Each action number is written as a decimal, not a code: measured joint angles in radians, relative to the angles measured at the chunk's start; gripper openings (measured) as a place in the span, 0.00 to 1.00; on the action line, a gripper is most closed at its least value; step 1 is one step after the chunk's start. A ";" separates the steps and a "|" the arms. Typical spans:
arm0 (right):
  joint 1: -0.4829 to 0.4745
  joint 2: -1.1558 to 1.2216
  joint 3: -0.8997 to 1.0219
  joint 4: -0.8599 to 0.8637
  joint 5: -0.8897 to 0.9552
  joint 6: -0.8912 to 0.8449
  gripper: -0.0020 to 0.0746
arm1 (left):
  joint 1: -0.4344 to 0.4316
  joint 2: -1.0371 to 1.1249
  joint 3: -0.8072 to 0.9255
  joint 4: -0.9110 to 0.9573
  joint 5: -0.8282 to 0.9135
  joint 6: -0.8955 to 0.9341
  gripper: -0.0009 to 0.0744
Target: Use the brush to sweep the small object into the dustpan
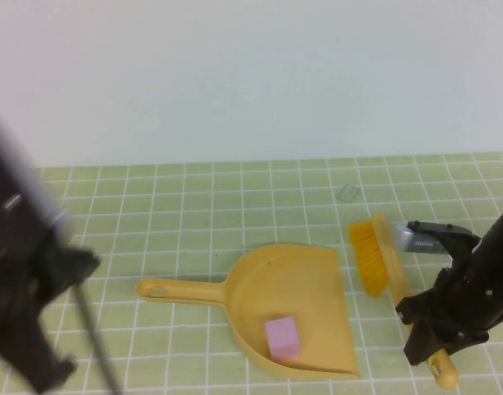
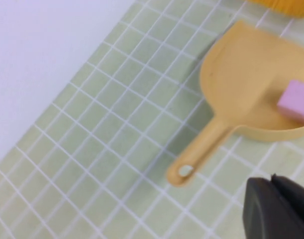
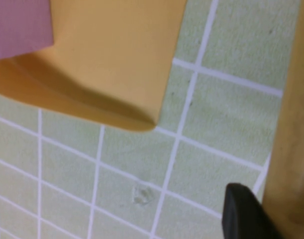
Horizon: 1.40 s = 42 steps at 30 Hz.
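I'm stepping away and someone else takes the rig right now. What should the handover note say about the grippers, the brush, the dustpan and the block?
Left gripper: off to the table's left, apart from the dustpan handle, holding nothing seen; fingers unclear.
Right gripper: at the table's right, on the brush handle; grip state cannot be confirmed.
Brush: just right of the dustpan's mouth, bristles toward the far side.
Dustpan: flat on the green gridded mat, handle pointing left.
Pink block: already inside the dustpan.
Done: the sweep.
Left: probably only setting the brush down and pulling the arm clear.
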 joint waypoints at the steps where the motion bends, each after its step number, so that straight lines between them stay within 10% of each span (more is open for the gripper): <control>1: 0.000 0.000 0.000 -0.002 0.000 -0.002 0.13 | 0.000 -0.041 0.033 -0.013 -0.007 -0.022 0.01; 18: 0.000 0.000 0.000 0.020 -0.028 -0.057 0.29 | 0.000 -0.574 0.595 -0.111 -0.463 -0.097 0.01; 26: 0.000 0.000 0.000 0.014 -0.016 -0.060 0.47 | 0.000 -0.624 0.615 -0.112 -0.576 -0.109 0.01; 42: 0.000 -0.211 -0.002 -0.037 -0.065 0.017 0.45 | 0.000 -0.624 0.621 -0.067 -0.582 -0.109 0.01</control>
